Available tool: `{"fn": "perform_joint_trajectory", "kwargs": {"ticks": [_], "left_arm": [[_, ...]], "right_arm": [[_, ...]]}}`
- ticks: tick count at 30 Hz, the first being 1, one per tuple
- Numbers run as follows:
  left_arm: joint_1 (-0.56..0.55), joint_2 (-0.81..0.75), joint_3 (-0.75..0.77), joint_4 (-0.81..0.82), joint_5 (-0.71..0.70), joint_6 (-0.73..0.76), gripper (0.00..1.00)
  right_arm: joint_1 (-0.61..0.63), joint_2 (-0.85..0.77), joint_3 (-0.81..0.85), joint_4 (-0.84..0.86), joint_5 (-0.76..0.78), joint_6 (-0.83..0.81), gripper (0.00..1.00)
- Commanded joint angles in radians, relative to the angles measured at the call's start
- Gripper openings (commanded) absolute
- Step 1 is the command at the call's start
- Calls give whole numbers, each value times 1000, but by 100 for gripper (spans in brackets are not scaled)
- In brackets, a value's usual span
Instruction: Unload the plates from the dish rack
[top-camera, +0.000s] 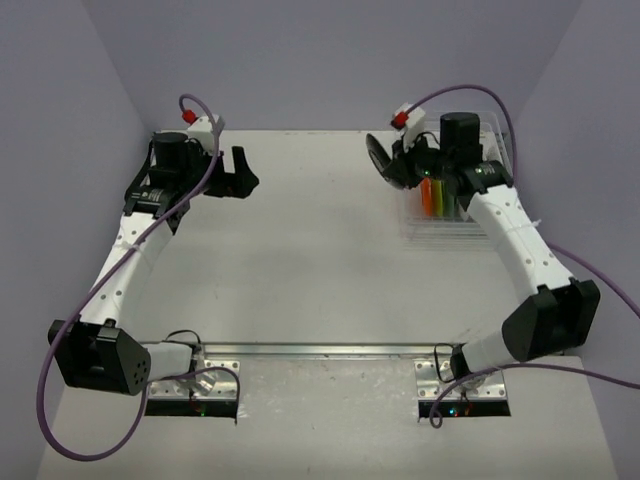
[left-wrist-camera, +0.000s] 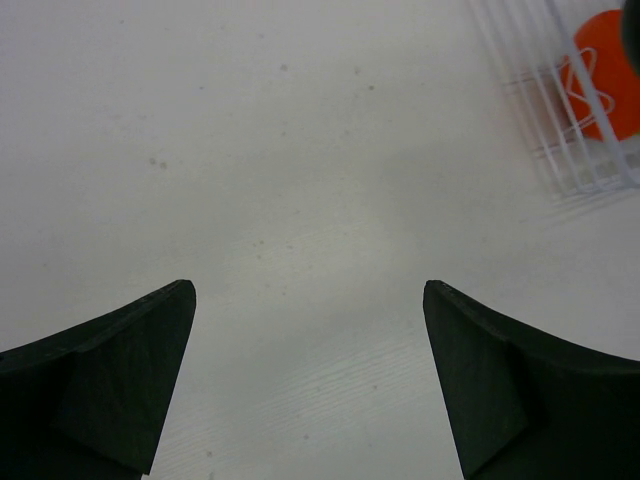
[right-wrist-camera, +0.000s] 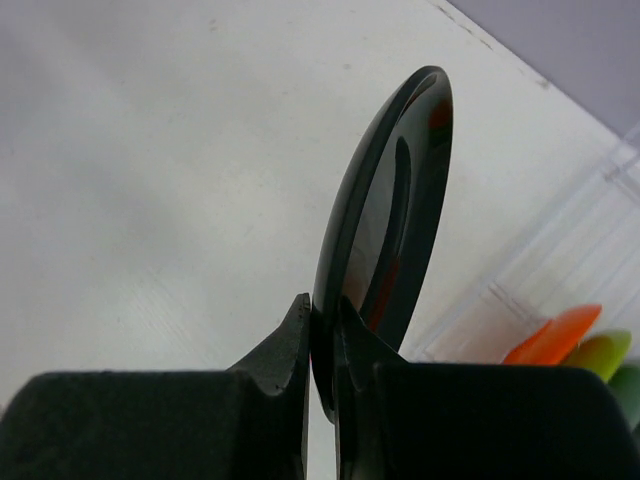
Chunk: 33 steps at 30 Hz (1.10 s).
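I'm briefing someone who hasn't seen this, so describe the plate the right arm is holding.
Find the clear dish rack at the far right corner of the table. Just left of it, the right tool pinches a black plate on edge by its rim. It alone is dark and outside the rack; the orange plate and green plate stand inside.

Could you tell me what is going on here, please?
The robot is unloading a dish rack. Its right gripper is shut on the rim of a black plate, holding it on edge beside the rack. An orange plate and a green plate stand in the rack. The left gripper hangs open over the table.
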Motion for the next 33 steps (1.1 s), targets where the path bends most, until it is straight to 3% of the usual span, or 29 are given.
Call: {"fn": "perform_joint_trajectory", "kwargs": {"ticks": [1,5,10,13,20,26,31,33], "left_arm": [[-4,13,113,-32,282,-90,92],[-5,67,149,-112,380,-96,89],[-11,121,138,-189,502,-42,85],[-24,149,130,-227,539,-17,81],[-44,178,102,-231,537,23,72],[-48,185,85,-222,543,30,57],[-52,182,61,-219,544,47,52],[-53,184,50,-215,540,57,44]], "right_arm": [[170,-125,-141,148,51,-418,0],[310,-238,-360,327,193,-710,0],[446,-326,-618,703,271,-1098,0],[498,-321,-709,849,284,-1216,0],[600,-276,-824,1050,310,-1366,0],[638,-238,-827,1058,341,-1391,0],[649,-225,-837,1064,343,-1405,0],[653,-221,-840,1073,346,-1408,0]]}}
